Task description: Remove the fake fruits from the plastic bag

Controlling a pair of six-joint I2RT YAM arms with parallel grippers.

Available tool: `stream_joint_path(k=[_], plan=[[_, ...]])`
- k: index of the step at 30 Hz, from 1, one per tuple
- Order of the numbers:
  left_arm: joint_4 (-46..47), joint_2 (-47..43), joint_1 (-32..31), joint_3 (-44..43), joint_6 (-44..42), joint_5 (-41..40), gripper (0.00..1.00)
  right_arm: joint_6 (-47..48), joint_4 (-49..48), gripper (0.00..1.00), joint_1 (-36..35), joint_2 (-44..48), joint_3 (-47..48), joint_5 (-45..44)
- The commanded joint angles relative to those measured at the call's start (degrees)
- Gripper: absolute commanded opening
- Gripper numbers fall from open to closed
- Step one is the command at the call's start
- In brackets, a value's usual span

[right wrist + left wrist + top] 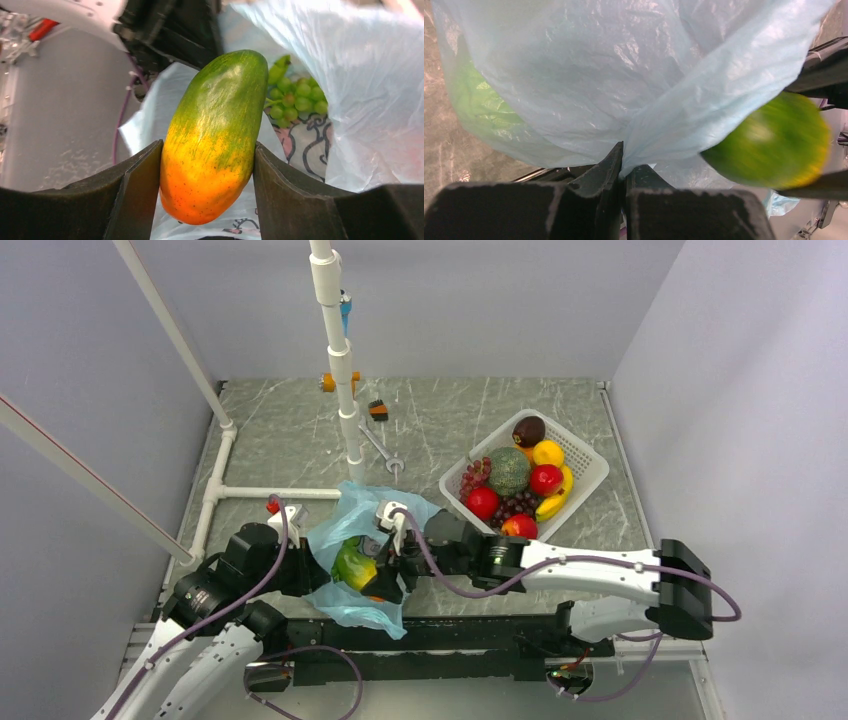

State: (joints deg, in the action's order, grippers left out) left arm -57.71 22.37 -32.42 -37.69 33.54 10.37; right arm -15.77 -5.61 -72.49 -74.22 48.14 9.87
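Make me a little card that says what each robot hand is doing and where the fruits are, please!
left gripper: shut, pinching a fold of the plastic bag
right gripper: closed on the mango, one finger on each side
mango: orange at one end, green at the other, at the bag's opening
green grapes: inside the open bag, behind the mango
white basket: stands apart from the bag, with more fruits in it

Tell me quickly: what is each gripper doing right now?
Left gripper: closed, pinching a fold of the bag.
Right gripper: closed on the mango, holding it.
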Motion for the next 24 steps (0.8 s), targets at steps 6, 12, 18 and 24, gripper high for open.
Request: stream_joint_path(k=[6,12,18,24], plan=[[2.03,0.04,0.23,0.05,-1.13,1.05,0.10,6.52,4.47,0.00,1.07,14.94,2.56,1.61],[1.99,0.32,0.18,-0.01,-1.20,1.14,0.10,2.12,1.51,0.00,3.56,25.90,-3.08,-32.76],[2.00,0.00,0.17,0.08,-1.19,1.13,0.10,-8.75,8.22,0.00,16.57,25.92,-4.23,-47.81],[1.99,0.05,0.17,0.08,-1.11,1.10,0.10,-24.43,24.28,0.00,31.71,17.31,0.06,-50.42]])
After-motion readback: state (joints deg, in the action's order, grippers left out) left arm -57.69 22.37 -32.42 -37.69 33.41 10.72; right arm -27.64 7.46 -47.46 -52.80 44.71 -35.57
